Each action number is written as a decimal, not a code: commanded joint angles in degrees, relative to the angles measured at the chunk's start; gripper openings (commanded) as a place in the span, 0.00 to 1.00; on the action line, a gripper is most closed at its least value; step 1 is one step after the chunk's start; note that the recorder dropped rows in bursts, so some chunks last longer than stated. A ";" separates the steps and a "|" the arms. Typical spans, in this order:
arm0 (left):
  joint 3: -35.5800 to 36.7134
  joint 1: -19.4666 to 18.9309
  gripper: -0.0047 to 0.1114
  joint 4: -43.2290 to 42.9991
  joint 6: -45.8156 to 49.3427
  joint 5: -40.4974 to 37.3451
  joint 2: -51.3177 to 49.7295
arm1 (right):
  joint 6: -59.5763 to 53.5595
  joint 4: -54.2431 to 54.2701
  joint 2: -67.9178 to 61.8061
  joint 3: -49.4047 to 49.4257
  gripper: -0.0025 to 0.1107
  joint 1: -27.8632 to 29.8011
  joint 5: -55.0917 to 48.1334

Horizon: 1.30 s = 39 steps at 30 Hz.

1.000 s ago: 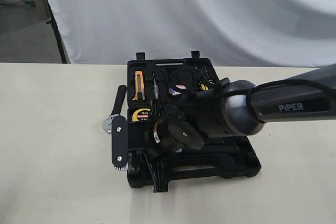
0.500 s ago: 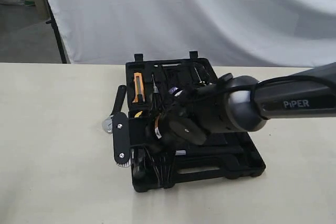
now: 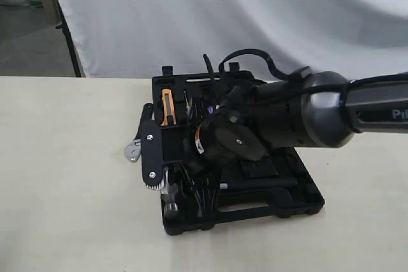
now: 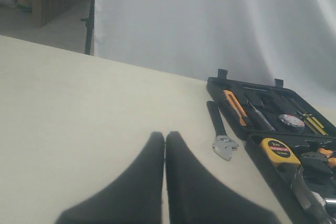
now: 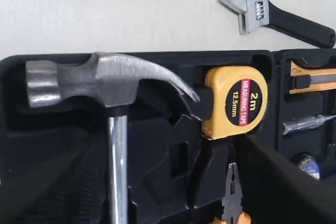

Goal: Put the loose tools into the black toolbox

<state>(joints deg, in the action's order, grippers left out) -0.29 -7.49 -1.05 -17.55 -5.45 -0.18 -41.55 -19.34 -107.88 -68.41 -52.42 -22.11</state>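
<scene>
Hammer (image 5: 105, 77): laid in toolbox (image 3: 255, 211). Wrench (image 5: 257, 6): found on table (image 4: 79, 103), just beside toolbox. Right gripper (image 5: 168, 182): spread wide over hammer, nothing grasped. Left gripper (image 4: 165, 140): clenched, empty.

Exterior: I get a raised view slanting down across the table (image 3: 64, 221) towards the white backdrop (image 3: 255, 17), at middle distance. The toolbox (image 3: 299, 189) sits mid-frame, partly behind the right arm (image 3: 306, 119).
Left wrist: I look from low over the tabletop, well back from the toolbox, facing along the table to the same backdrop.
Right wrist: I look almost straight down from close above the toolbox, with the hammer (image 5: 105, 77) and tape measure (image 5: 236, 100) filling much of the frame.
Shared: All three views show the toolbox's edge and the wrench (image 3: 132, 151) beside it. Both wrist views catch the tape measure.
</scene>
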 commanded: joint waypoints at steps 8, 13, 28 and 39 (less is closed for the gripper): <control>-0.15 -1.45 0.05 -0.25 -0.27 0.41 0.18 | 16.03 5.53 0.32 0.21 0.62 1.59 4.28; -0.15 -1.45 0.05 -0.25 -0.27 0.41 0.18 | 16.03 5.53 0.32 0.21 0.37 -1.78 10.49; -0.15 -1.45 0.05 -0.25 -0.27 0.41 0.18 | 16.84 6.14 -2.49 0.21 0.03 -3.69 9.78; -0.15 -1.45 0.05 -0.25 -0.27 0.41 0.18 | 16.99 5.52 -5.68 -0.91 0.03 -5.31 7.95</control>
<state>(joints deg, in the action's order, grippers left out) -0.29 -7.49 -1.05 -17.55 -5.45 -0.18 -25.10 -12.90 -111.74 -69.16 -59.84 -12.49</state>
